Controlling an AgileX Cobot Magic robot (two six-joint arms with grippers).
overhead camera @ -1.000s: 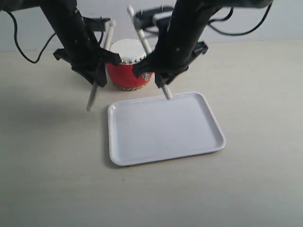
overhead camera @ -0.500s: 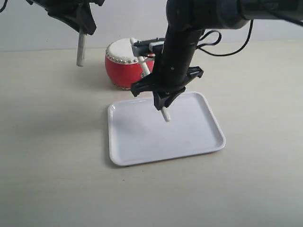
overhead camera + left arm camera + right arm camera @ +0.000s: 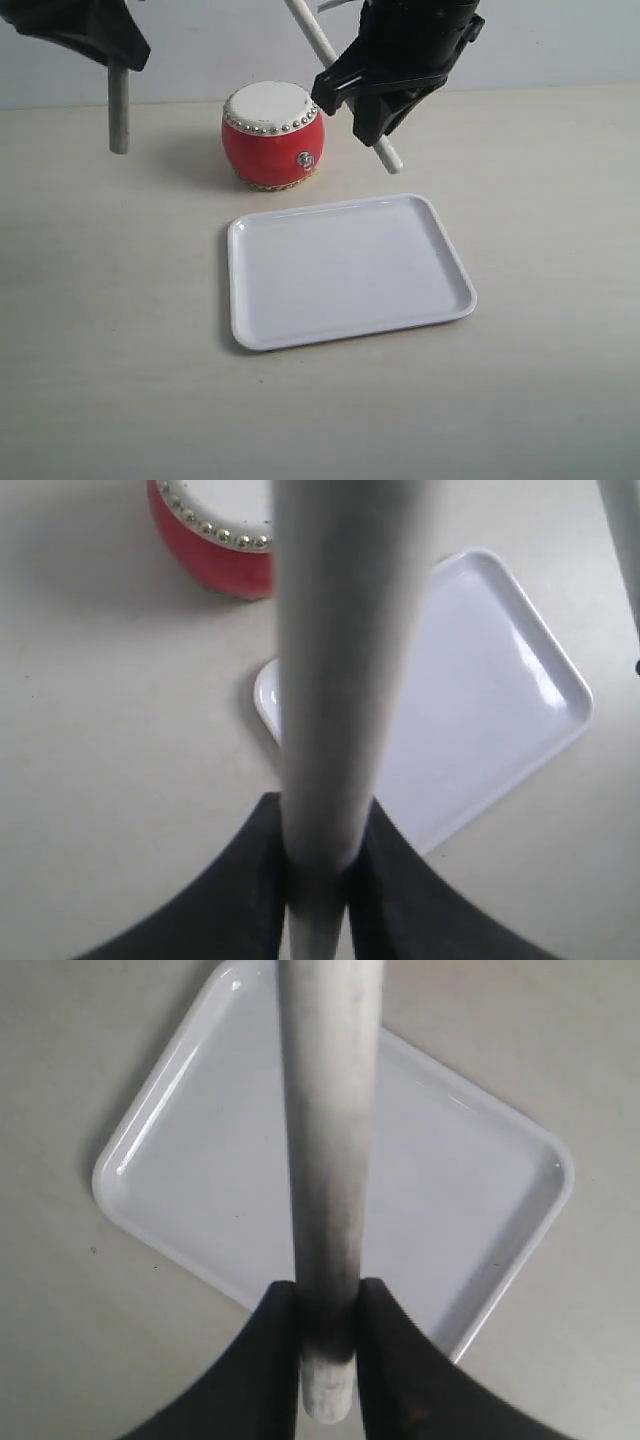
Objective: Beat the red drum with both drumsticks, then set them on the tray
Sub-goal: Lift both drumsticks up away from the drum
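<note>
Drumstick (image 3: 388, 158) in right tool (image 3: 376, 120) has risen away from the tray (image 3: 345, 337).

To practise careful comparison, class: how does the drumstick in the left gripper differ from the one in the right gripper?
The left drumstick hangs nearly upright; the right drumstick slants. The left drumstick is left of the red drum, the right drumstick to its right, nearer the tray. Both are pale, gripped and clear of the drum.

Pale drumstick (image 3: 335, 680) clamped in left end effector (image 3: 318, 852); red drum (image 3: 205, 558) near tray (image 3: 490, 710), apart.
</note>
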